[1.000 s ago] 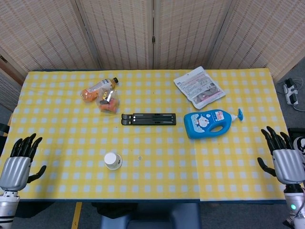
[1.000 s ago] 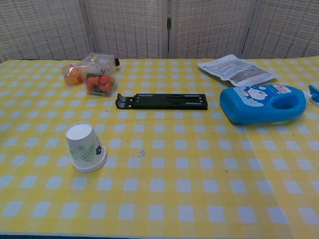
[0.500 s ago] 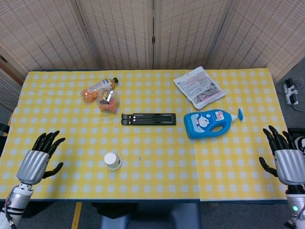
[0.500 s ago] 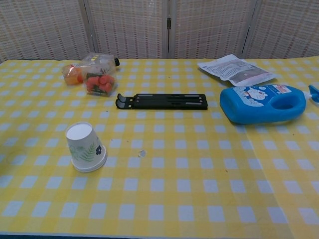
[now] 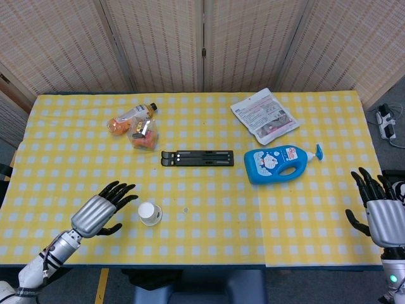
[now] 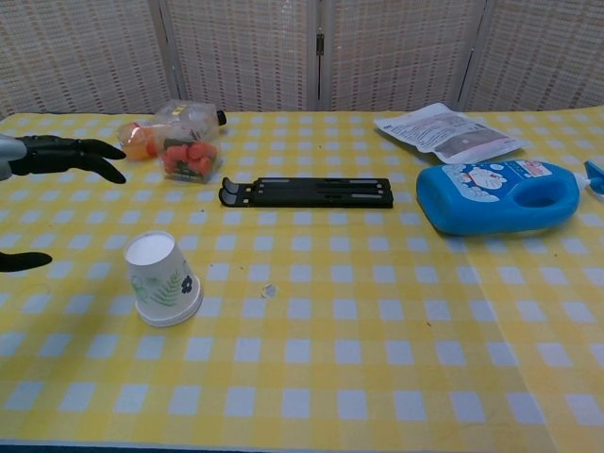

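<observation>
While your left hand [image 5: 96,214] hovers with fingers [image 5: 118,190] spread and empty, the upturned paper cup [image 5: 150,213] stands on the tabletop [image 5: 209,190] just beside it at 3 o'clock; your right hand [image 5: 382,215] is well apart.

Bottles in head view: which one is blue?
The blue detergent bottle, lying on its side right of the black stand. The other, a clear bottle with orange contents, lies at the table's far left.

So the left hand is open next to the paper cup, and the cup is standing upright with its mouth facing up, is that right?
Not quite. The left hand is open beside the paper cup, but the cup stands upside down: its wider rim rests on the tablecloth and its closed base faces up. The chest view shows this most clearly.
</observation>
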Controlling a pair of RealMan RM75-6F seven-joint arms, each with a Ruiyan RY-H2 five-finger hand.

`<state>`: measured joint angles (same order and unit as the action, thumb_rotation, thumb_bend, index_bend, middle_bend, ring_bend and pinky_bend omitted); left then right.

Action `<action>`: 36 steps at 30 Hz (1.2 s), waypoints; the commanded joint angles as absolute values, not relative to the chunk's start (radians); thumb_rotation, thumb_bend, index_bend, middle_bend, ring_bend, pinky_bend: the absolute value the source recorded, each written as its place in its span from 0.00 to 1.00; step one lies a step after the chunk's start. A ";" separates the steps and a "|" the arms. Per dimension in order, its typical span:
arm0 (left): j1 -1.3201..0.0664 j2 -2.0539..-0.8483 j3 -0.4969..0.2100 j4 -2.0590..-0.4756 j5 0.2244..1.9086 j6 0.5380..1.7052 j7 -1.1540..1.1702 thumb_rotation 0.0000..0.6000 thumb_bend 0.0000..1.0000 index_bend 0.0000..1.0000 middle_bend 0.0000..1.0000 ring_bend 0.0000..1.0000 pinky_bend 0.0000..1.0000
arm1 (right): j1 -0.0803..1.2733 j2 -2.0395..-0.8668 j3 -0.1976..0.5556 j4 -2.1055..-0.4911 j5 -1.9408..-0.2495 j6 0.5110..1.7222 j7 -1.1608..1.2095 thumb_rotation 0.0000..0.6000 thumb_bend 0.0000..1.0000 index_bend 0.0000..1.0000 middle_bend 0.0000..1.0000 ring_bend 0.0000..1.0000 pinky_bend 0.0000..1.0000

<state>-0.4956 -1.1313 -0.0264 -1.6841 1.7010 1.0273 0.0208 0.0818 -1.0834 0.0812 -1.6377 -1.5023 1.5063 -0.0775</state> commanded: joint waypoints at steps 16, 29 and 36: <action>-0.630 -1.196 -0.049 -1.716 1.537 0.849 0.108 1.00 0.39 0.21 0.06 0.06 0.01 | 0.084 -1.093 0.077 -1.612 -1.502 1.492 -0.037 1.00 0.35 0.00 0.07 0.17 0.09; -0.661 -1.236 -0.049 -1.708 1.460 0.828 0.153 1.00 0.40 0.25 0.06 0.06 0.01 | 0.081 -1.093 0.077 -1.597 -1.501 1.494 -0.017 1.00 0.35 0.00 0.07 0.17 0.09; -0.667 -1.245 -0.045 -1.703 1.434 0.831 0.162 1.00 0.42 0.26 0.06 0.06 0.02 | 0.080 -1.092 0.078 -1.592 -1.500 1.495 -0.010 1.00 0.35 0.00 0.07 0.17 0.09</action>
